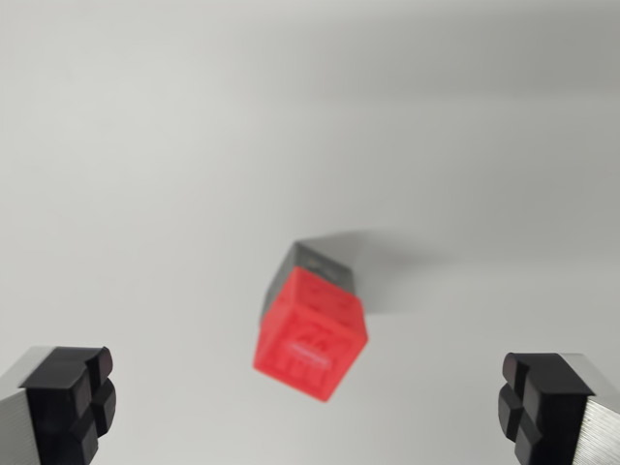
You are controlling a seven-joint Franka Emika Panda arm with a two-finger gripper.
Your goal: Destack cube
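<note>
Gripper [310,407] fingers are spread wide, nothing held between them. A red cube [312,337] is seen stacked on a grey cube [325,262] on the desk [145,145].

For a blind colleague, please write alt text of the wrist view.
A red cube sits stacked on a grey cube on a plain white surface, seen blurred from above. The open gripper hangs over it, one black fingertip in each lower corner.

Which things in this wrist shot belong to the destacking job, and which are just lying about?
Part of the job:
- red cube, on top of the stack
- grey cube beneath it, mostly hidden
- gripper, fingers wide apart, touching nothing

Lying about:
- nothing else in view; only the plain white table under the stack
</note>
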